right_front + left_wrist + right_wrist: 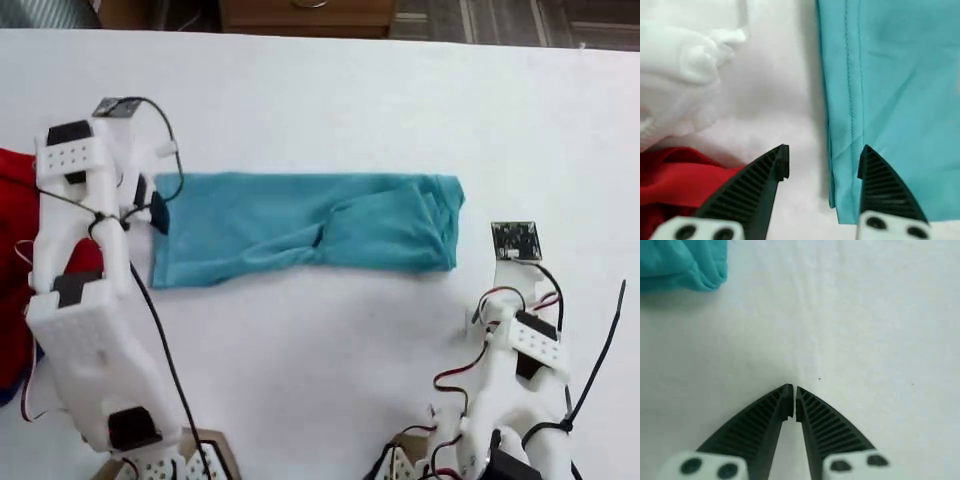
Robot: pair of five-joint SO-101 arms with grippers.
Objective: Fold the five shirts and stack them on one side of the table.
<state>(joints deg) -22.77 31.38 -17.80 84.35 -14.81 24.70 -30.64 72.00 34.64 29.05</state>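
A teal shirt (310, 228), folded into a long creased strip, lies mid-table; the left gripper (823, 156) gapes at its stitched left hem, the right gripper (794, 392) clenched above white tablecloth (865, 315)

I read the teal shirt (310, 228) as thin, matt cloth, smooth with soft creases and a stitched hem. The red shirt (12, 200) looks like similar matt cloth. The white garment (685, 70) seems thicker and fuzzier. The counter (350, 100) has a matt white, faintly wrinkled cloth cover. My left pincer (825, 152) and right pincer (794, 390) are black ribbed plastic on white matt plastic mounts.
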